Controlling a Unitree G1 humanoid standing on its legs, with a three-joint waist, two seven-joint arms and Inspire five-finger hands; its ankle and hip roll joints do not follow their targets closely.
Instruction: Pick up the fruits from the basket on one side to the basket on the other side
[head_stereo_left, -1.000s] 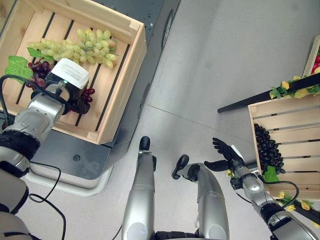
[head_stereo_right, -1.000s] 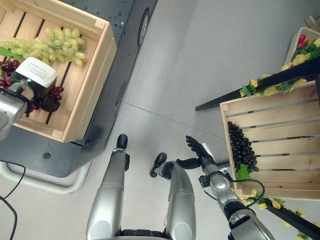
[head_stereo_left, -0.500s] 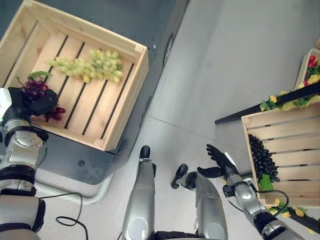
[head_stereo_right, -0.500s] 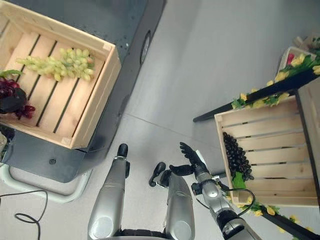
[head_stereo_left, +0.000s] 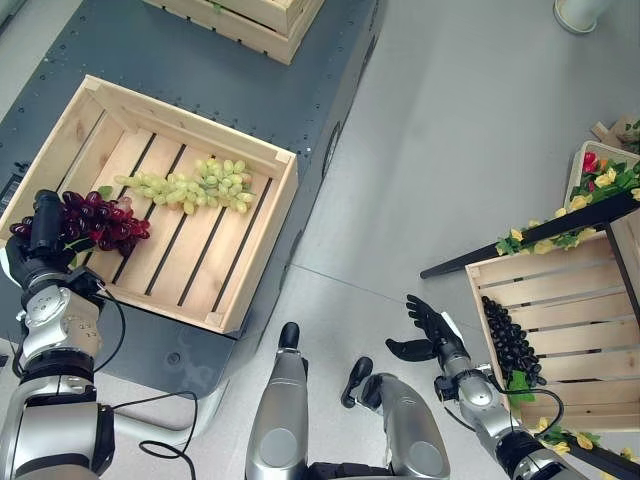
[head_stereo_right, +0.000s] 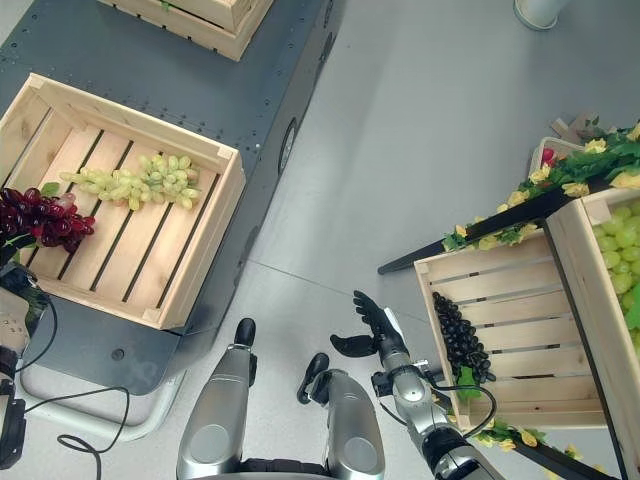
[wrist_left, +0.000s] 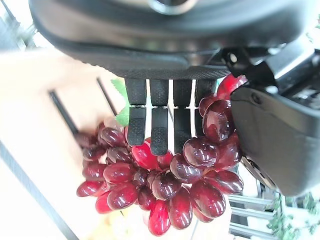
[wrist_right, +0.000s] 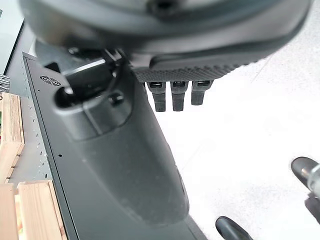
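A bunch of red grapes (head_stereo_left: 100, 218) hangs over the left edge of the wooden crate (head_stereo_left: 255, 250) on my left, with my left hand (head_stereo_left: 45, 215) shut on it. The left wrist view shows the fingers (wrist_left: 150, 130) and thumb curled round the red grapes (wrist_left: 170, 185). A bunch of green grapes (head_stereo_left: 190, 185) lies on the crate's slats. My right hand (head_stereo_left: 430, 325) hangs open and holds nothing, high over the floor just left of the right-hand crate (head_stereo_left: 545, 255), where black grapes (head_stereo_left: 510, 340) lie against the near wall.
The left crate sits on a dark platform (head_stereo_left: 300, 90) with another wooden crate (head_stereo_left: 250, 20) further back. A black bar with yellow flowers and leaves (head_stereo_left: 560, 225) runs past the right crate. A taller crate with green grapes (head_stereo_right: 610, 250) stands at the far right.
The camera has tilted, so the whole picture has shifted. My left hand has closed on the red grapes and lifted them off the slats toward the crate's left edge. The right hand stays open.
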